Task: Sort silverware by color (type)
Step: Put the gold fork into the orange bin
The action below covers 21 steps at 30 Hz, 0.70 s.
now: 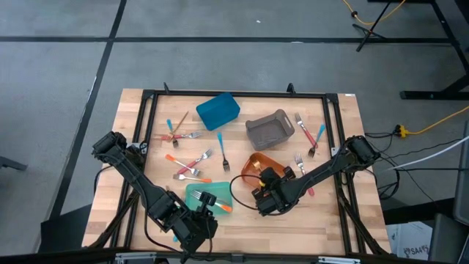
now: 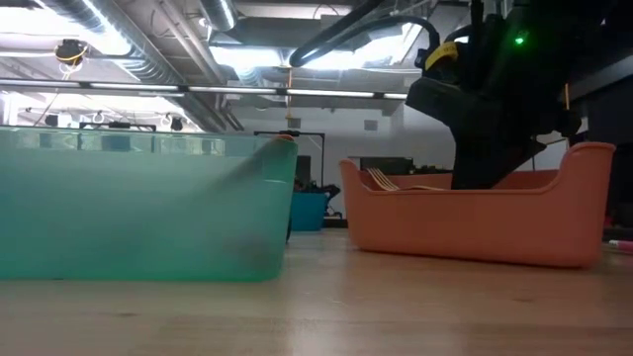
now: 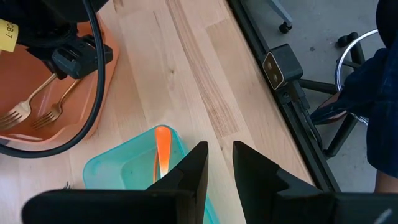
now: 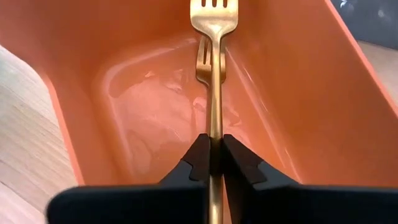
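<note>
A gold fork (image 4: 214,74) points into the orange bin (image 4: 292,93), and my right gripper (image 4: 213,142) is shut on its handle. A second gold fork (image 4: 203,59) lies on the bin's floor beneath it. In the high view my right gripper (image 1: 264,185) is over that orange bin (image 1: 258,161), right of the table's middle. My left gripper (image 3: 217,165) stands open with nothing between its fingers, above the near end of the teal bin (image 3: 127,168). An orange-handled fork (image 3: 163,155) lies in that bin. More silverware (image 1: 192,167) lies loose on the table. My right gripper pinches the gold fork's thin handle (image 4: 214,127) between its two fingers, which slant down into the orange bin and run along the fork. The fork points away from the fingers, its tines (image 4: 213,15) up near the bin's far wall.
A blue bin (image 1: 218,110) and a grey bin (image 1: 270,128) stand at the back of the table. Loose forks with pink, blue and orange handles lie at the left (image 1: 179,136) and the right (image 1: 311,139). A black frame (image 1: 234,95) runs round the tabletop.
</note>
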### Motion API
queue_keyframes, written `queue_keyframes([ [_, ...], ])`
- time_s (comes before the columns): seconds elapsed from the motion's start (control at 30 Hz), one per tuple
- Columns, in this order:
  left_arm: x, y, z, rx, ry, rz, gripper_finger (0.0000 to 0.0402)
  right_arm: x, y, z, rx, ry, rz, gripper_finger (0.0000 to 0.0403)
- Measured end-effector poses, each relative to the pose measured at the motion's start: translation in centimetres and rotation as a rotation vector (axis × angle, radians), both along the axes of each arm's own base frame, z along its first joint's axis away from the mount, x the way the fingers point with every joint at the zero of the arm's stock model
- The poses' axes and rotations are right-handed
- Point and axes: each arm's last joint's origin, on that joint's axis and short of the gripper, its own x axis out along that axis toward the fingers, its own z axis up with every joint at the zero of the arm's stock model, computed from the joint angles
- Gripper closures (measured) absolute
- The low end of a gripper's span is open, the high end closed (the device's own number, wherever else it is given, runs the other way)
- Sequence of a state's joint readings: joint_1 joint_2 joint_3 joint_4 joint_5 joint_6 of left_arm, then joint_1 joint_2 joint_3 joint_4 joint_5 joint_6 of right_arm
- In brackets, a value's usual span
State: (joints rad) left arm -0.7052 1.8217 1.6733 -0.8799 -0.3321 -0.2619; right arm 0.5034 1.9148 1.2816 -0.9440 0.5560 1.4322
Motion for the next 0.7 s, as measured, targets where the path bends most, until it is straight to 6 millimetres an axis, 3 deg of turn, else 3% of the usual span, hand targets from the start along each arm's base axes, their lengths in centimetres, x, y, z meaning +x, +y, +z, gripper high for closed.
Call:
queue_keyframes([
  [0.33, 0.00, -0.01, 0.00, 0.000, 0.000, 0.000, 0.0333, -0.02, 0.02, 0.00, 0.008, 0.005, 0.001, 0.0290],
  [0.7, -0.13, -0.14, -0.01, -0.014, 0.004, 0.016, 0.0333, -0.12, 0.06, 0.12, 0.039, 0.021, 0.002, 0.0279],
])
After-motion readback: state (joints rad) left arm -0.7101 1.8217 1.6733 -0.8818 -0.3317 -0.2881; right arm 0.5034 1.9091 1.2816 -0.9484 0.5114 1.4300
